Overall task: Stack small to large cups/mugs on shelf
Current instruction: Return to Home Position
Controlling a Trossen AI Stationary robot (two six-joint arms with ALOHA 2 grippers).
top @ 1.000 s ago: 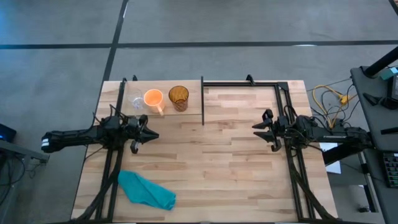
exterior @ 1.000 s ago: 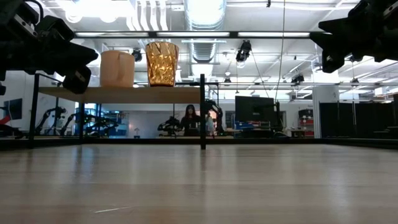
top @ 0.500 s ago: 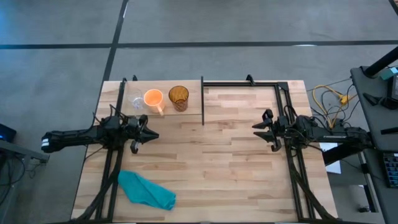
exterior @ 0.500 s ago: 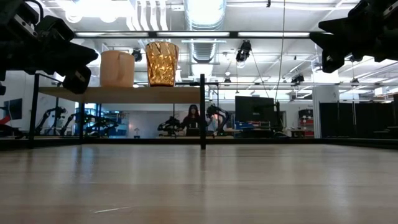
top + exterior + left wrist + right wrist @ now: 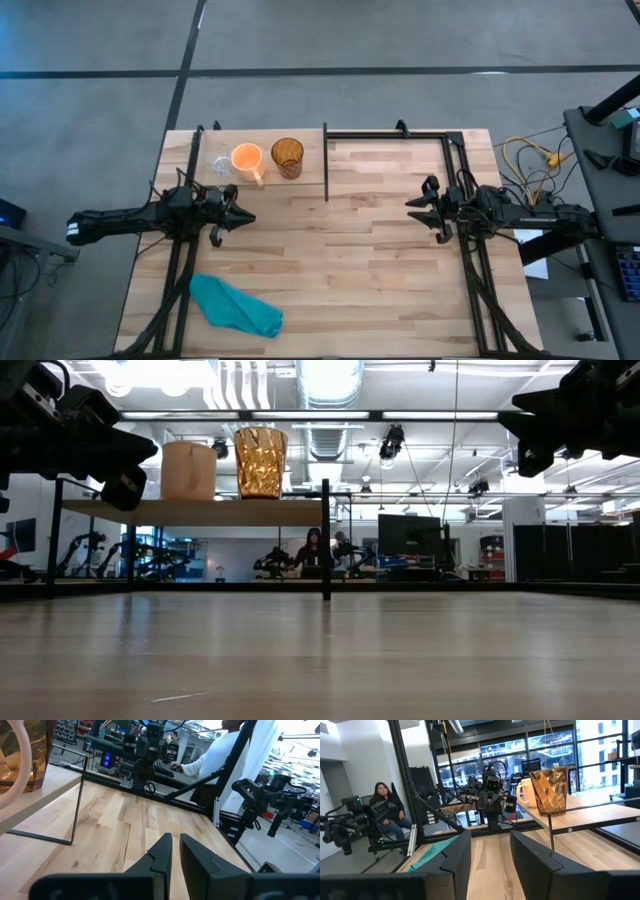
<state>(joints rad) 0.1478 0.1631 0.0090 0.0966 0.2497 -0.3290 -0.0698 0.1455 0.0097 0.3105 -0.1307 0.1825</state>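
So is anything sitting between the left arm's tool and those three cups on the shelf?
Nothing visible does. In the high view only bare table lies between the left tool and the shelf holding the clear cup, orange mug and amber tumbler. The teal cloth lies on the tool's other side.

Bright white ceiling lights (image 5: pixel 330 378) glare in my low view; the amber-brown patterned tumbler (image 5: pixel 260 462) glows backlit, while the light wooden tabletop (image 5: pixel 380 250) lies evenly lit, shadows soft.
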